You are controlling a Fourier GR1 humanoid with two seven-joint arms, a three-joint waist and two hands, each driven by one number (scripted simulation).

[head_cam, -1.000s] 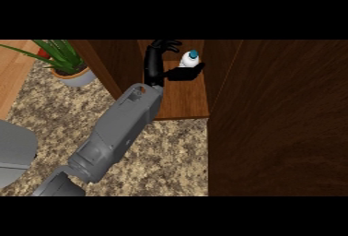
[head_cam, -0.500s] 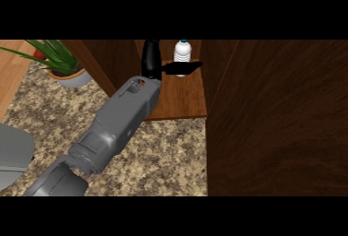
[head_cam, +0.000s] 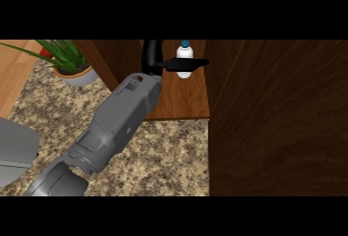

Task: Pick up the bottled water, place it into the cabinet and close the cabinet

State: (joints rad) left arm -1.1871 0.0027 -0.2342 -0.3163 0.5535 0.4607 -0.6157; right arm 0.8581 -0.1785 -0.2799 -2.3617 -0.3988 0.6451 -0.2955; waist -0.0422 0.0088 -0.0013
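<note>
Left hand (head_cam: 162, 62), black fingers opened round the middle of the bottled water (head_cam: 183, 59), has let go of it upright at the wooden cabinet (head_cam: 183, 99) shelf, deep between the side wall and the open door (head_cam: 279, 120). Whether the base touches the shelf is unclear. Judging by its look, the bottle is light, stiff plastic, smooth and somewhat slippery, tall enough to tip; the waist, below the blue cap, is the sensible place to grip. No right hand shows. A potted plant (head_cam: 68, 64) stands on the speckled surface (head_cam: 176, 156) beside the cabinet.
</note>
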